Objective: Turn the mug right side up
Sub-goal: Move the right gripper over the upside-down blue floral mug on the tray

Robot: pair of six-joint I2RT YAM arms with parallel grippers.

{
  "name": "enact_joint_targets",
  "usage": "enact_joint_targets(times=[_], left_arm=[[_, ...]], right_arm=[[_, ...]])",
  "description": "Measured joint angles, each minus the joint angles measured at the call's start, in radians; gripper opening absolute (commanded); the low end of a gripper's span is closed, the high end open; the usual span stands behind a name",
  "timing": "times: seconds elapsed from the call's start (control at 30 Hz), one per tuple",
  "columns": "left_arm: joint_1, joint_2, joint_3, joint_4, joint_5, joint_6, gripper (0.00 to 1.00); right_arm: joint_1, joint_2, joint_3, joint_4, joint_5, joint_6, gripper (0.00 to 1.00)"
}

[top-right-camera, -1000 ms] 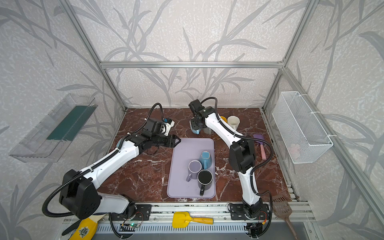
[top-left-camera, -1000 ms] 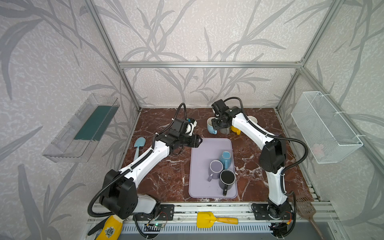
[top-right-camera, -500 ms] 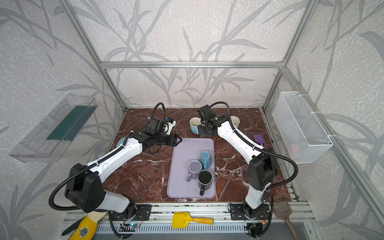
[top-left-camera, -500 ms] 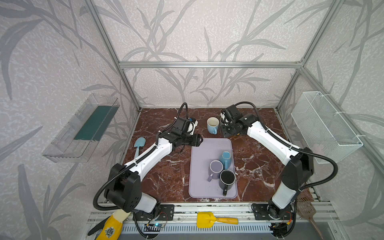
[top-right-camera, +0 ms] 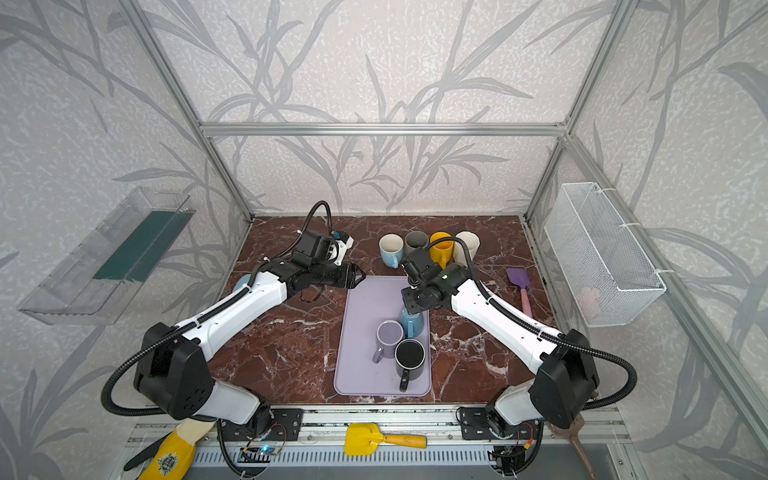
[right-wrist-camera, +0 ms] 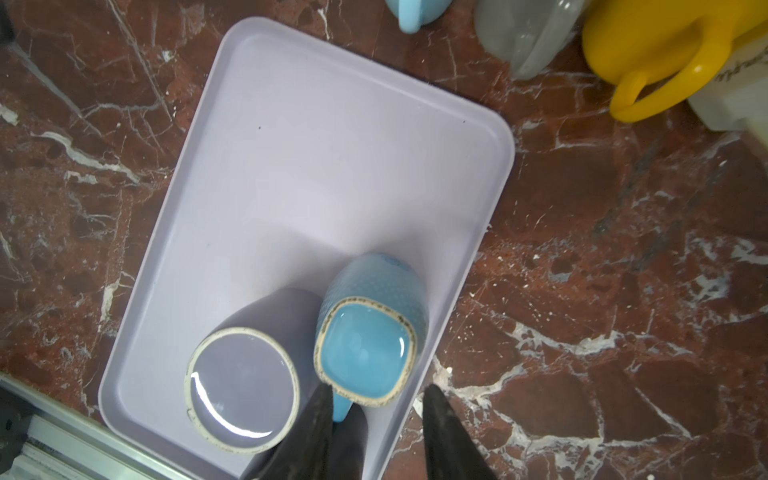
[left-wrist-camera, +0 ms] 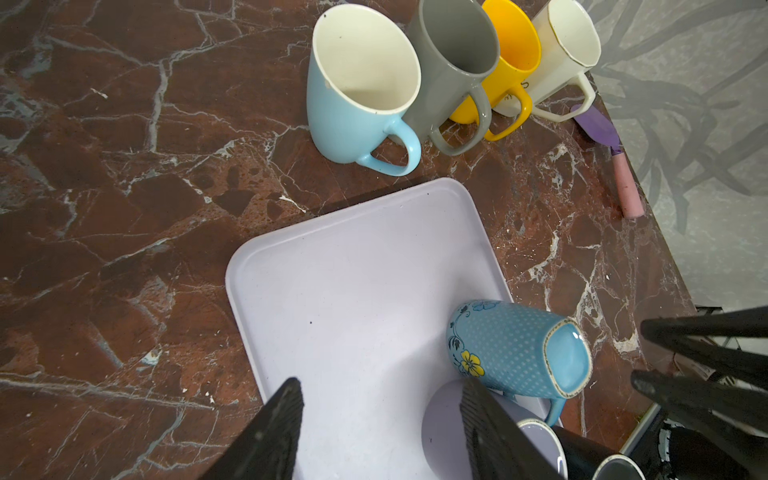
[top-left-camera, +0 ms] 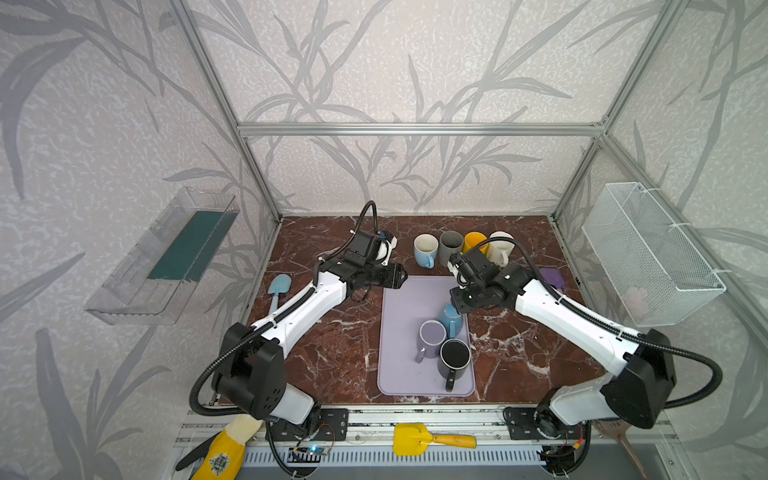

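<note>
On the counter point(top-left-camera: 332, 353), four mugs point(top-left-camera: 451, 243) already stand upright at the far side. On the lilac tray point(top-left-camera: 407, 299), by its right edge, the blue dotted mug point(top-left-camera: 452, 322) sits bottom-up, not yet gripped. The right pincer point(right-wrist-camera: 379, 390) hovers above it, parted and empty. The left pincer point(left-wrist-camera: 380, 382) is open and empty.

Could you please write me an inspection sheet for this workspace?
Surface: red-brown marble tabletop, no spills seen.
Job's things: blue dotted ceramic mug and purple ceramic mug base-up on lavender plastic tray, beside black mug; four mugs upright behind.
Clutter: pale-blue toy spade, purple spatula, yellow plastic scoop, yellow glove.
Pincers: left pincer open by the tray's corner; right pincer open above the blue mug.
Cables: black corrugated hoses loop off both arms.
Surroundings: white wire basket, clear plastic bin on walls.
</note>
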Motion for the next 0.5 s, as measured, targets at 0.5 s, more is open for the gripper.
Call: enact_joint_targets(times=[0.5], left_arm=[[0.0,0.0,0.002,-0.014,-0.011,0.0,0.64]], right_arm=[[0.096,-0.005,-0.099,0.0,0.001,0.123,0.38]])
